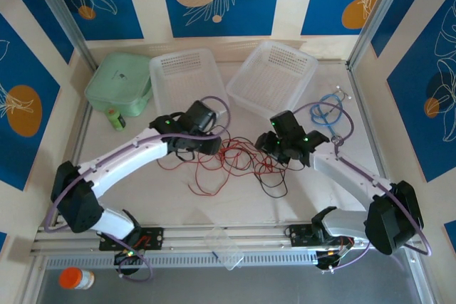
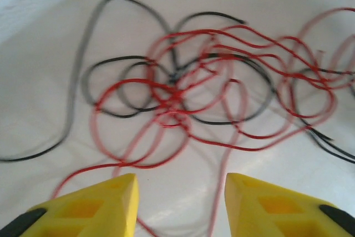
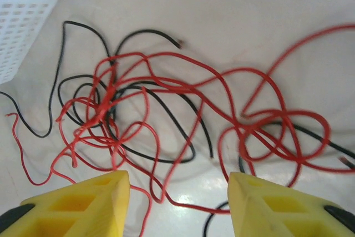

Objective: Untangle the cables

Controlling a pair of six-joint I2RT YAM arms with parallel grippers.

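Cables (image 2: 169,95) red and black, tangled heap stretched left-right on table (image 1: 299,190), left hand (image 2: 180,206) released, right hand (image 3: 178,206) released

cables (image 1: 231,158) at centre of table (image 1: 299,201), between left gripper (image 1: 214,144) and right gripper (image 1: 266,144). left basket (image 1: 187,76) and right basket (image 1: 274,76) behind them, box (image 1: 117,83) left of both.

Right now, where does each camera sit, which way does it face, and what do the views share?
Top external: above and behind the robot, facing down at the table; left arm and right arm show.
Left wrist: on that arm, facing down past the open left claw at the cables.
Right wrist: likewise, past the open right claw; white basket at upper left.
Shared: all three see the tangled cables.
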